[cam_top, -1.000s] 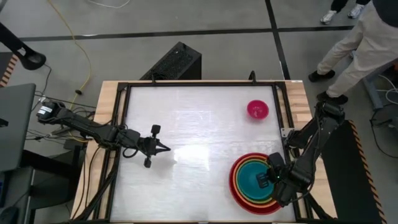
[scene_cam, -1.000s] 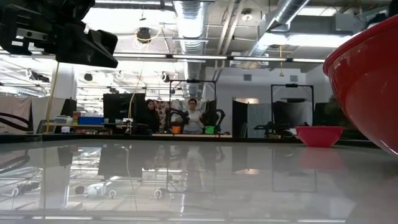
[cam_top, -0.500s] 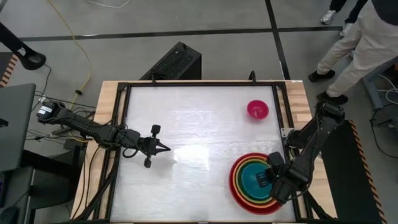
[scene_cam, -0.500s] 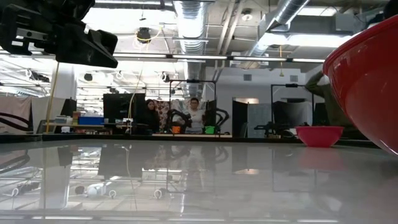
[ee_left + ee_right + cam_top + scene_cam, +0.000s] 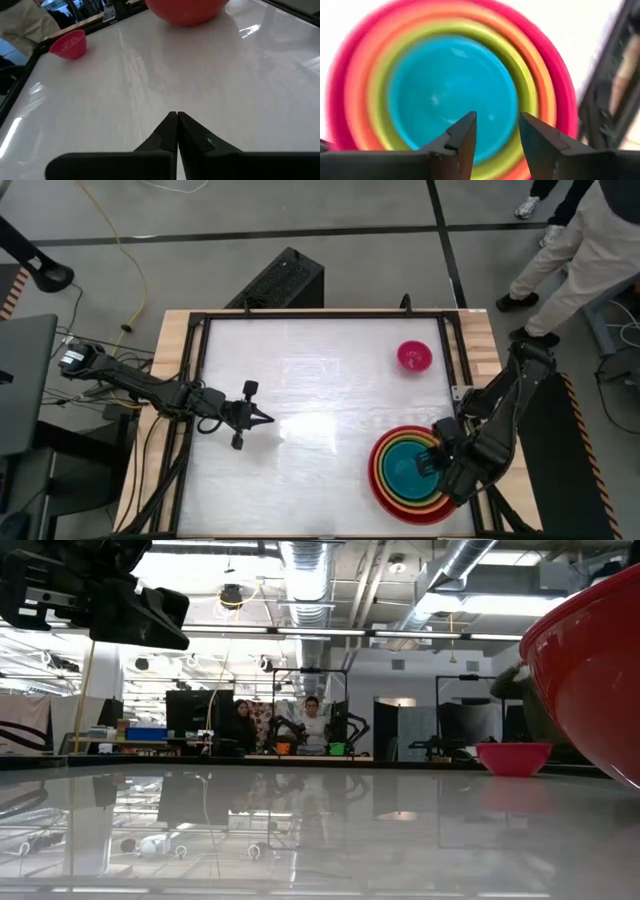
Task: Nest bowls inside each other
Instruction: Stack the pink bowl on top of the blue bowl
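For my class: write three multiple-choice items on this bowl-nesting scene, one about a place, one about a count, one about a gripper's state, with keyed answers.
1. Where is the pink bowl?
A. alone, far right of the table
B. inside the teal bowl
C. under the left gripper

2. How many bowls sit nested in the stack?
A. two
B. four
C. five

3. The right gripper is
A. shut on the teal bowl
B. open above the stack
C. out of view

Answers: 1 A, it stands apart from the stack. 2 B, red bowl, orange, green and teal bowl. 3 B, a gap separates its fingers.
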`<move>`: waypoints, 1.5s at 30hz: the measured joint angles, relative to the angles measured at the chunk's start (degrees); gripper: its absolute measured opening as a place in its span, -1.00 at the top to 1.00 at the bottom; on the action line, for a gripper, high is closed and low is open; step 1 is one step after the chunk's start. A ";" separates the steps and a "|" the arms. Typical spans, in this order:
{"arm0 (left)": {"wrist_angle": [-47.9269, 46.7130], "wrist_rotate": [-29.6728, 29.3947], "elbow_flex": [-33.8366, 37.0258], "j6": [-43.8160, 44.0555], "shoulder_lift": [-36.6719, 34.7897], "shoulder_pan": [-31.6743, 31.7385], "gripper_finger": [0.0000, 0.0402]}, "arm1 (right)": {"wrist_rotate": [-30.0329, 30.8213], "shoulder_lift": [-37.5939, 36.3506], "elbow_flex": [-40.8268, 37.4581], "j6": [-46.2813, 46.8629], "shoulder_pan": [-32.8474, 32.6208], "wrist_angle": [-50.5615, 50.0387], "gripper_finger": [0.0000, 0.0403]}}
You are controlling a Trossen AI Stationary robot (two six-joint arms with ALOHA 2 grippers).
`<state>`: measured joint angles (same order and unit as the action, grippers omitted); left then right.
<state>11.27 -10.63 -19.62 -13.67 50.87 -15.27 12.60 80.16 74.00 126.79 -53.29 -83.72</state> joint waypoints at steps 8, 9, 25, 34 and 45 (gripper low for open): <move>-0.02 0.00 0.00 -0.85 0.00 0.00 1.00 | 6.01 -0.04 3.58 -14.26 14.05 3.04 0.20; -0.02 0.00 0.00 -0.87 0.02 0.00 1.00 | 6.81 -0.02 3.58 -17.20 16.57 3.89 0.20; -0.06 2.75 0.00 -0.61 0.02 0.00 1.00 | 7.70 0.37 3.58 -59.64 61.18 -1.17 0.19; -2.42 2.97 -0.04 0.77 0.02 -0.02 1.00 | 7.10 -10.73 -1.33 -62.05 72.67 -3.44 0.19; -0.66 4.24 -0.04 0.68 0.02 -0.04 1.00 | 6.29 -29.04 -18.45 -56.80 73.57 5.94 0.19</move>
<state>10.61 -6.39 -19.66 -12.99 50.89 -15.31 18.89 51.12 55.55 69.99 20.27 -77.78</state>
